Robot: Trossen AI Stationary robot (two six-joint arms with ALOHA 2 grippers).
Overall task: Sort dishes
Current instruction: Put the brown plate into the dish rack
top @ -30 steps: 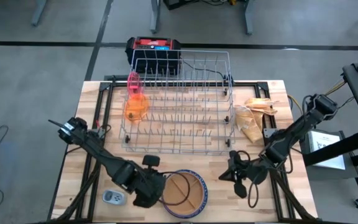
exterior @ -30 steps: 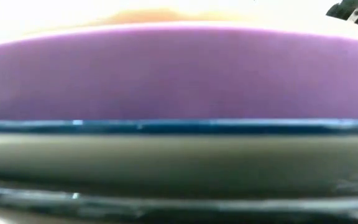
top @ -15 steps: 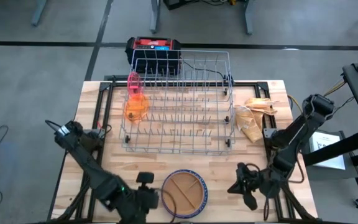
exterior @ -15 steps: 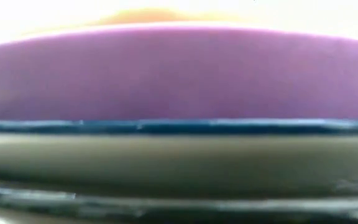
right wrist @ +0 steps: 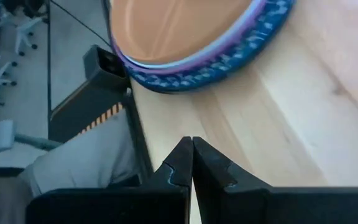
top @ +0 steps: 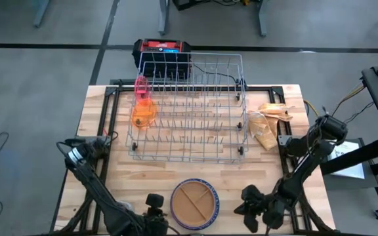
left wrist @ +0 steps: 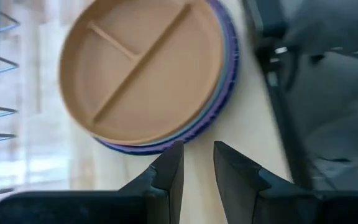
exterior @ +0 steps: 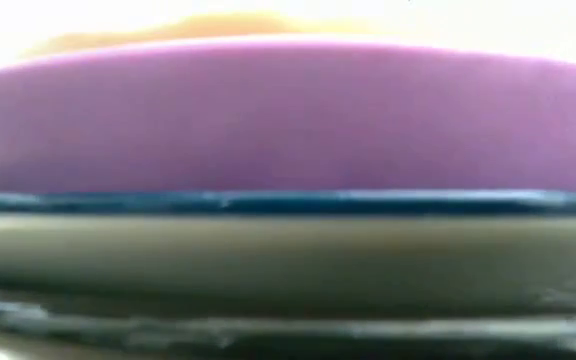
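A stack of round plates [top: 194, 203] lies near the table's near edge, the brown divided plate [left wrist: 143, 65] on top, with purple and blue speckled rims [right wrist: 229, 59] under it. In the low view the stack's purple side [exterior: 288, 120] fills most of the picture's upper half. An orange cup [top: 143, 113] and a pink cup [top: 140, 85] sit in the wire rack [top: 188, 108]. My left gripper [left wrist: 197, 163] is left of the stack, narrowly open and empty; it also shows in the high view [top: 163, 211]. My right gripper [right wrist: 192, 149] is shut and empty, right of the stack [top: 243, 208].
The wire rack takes up the table's middle and far part. Crumpled brown paper [top: 268, 124] lies right of the rack. A red and black device [top: 163, 49] stands behind the table's far edge. Bare wood [top: 104, 177] lies between the rack and the near edge.
Both grippers have drawn back toward the table's near edge, the left one away from the stack's left rim, the right one down the right side. The stack has stayed in place.
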